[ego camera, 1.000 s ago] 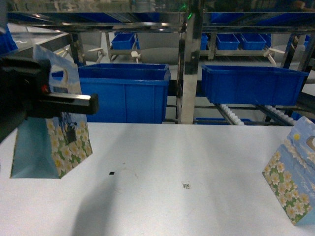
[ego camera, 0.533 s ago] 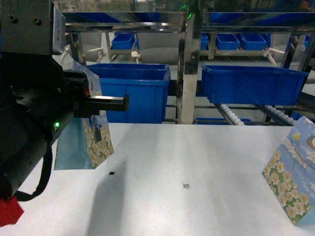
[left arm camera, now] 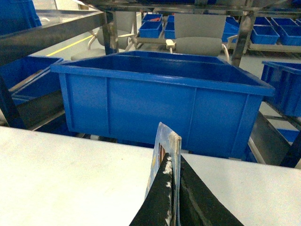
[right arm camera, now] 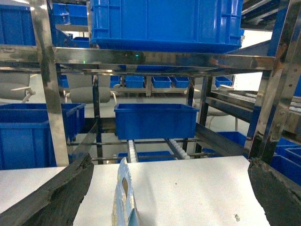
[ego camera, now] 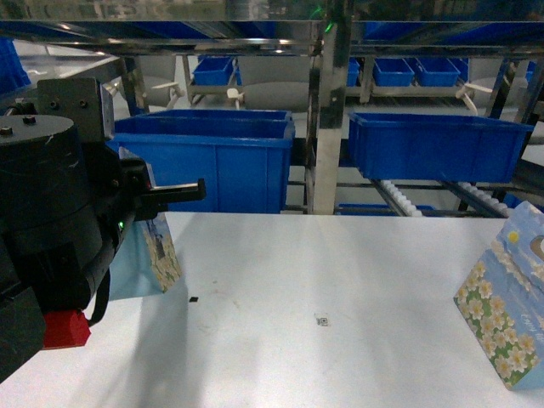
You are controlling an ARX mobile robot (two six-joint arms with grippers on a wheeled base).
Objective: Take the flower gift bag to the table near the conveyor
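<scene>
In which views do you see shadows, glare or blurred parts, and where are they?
Head view: the left arm casts a soft grey shadow on the table under the flower gift bag; the steel post of the conveyor shows glare. Left wrist view: the left gripper fingers are dark and blurred, while the blue bin is sharp. Right wrist view: the right gripper fingers are blurred at both lower corners.

2 flower gift bags (ego camera: 155, 248) (ego camera: 507, 314), 1 table (ego camera: 340, 280), 1 conveyor (ego camera: 408, 200), 2 large blue bins (ego camera: 217, 161) (ego camera: 433, 144)
</scene>
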